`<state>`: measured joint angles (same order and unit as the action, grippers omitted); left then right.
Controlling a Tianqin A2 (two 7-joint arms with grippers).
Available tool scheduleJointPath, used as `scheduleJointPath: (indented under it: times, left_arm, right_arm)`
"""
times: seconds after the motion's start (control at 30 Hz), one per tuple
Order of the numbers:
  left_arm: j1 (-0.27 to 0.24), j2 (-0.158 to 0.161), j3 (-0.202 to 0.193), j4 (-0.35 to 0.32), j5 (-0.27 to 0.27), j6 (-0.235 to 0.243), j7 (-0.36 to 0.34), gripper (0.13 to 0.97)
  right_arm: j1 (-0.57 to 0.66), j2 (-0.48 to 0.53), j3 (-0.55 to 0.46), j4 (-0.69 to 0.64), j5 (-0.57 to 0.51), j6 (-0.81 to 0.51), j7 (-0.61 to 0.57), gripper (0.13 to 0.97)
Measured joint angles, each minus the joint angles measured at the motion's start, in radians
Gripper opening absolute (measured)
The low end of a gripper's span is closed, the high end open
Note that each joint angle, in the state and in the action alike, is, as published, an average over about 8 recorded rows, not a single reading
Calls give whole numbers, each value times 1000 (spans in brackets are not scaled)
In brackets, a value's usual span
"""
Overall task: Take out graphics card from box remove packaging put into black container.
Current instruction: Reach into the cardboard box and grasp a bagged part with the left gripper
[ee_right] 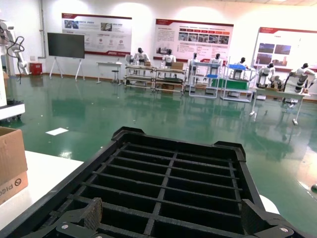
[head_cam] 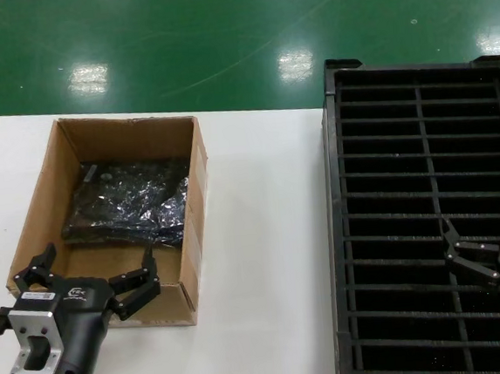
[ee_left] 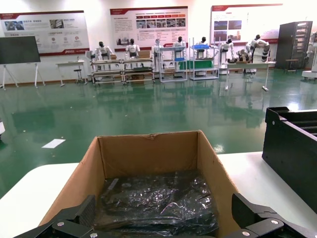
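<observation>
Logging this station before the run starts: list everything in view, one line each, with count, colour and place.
box: one, brown cardboard, open-topped, on the left part of the table.
packaging: one, shiny dark grey bag, lying inside the box toward its far right; whatever it holds is hidden.
black container: one, black slotted tray in two columns, on the table's right side, slots all empty as far as visible.
table: one, white, under the box and tray.
floor: green, beyond the table.
left end effector: one, black, open, at the box's near edge.
right end effector: one, black, open, above the tray's near right part.
</observation>
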<state>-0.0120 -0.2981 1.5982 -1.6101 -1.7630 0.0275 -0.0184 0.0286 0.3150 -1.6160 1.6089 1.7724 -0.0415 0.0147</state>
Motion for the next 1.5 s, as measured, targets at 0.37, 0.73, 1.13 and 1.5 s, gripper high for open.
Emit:
scheduleJointPath:
  times: [0.37,0.73,1.13,1.5]
  left_arm:
    - [-1,-3,1,-1,1,2,1,966]
    - [-151,-136,53,67,63,144,75,966]
    - [-629,-276,250,436,273,435,210,966]
    - [-964,-222,465,849,483,638,390,966]
  right_arm:
    - [0,0,0,0,0,0,0,966]
    - [0,0,0,0,0,0,0,966]
    - [0,0,0,0,0,0,0,966]
    - [0,0,0,0,0,0,0,966]
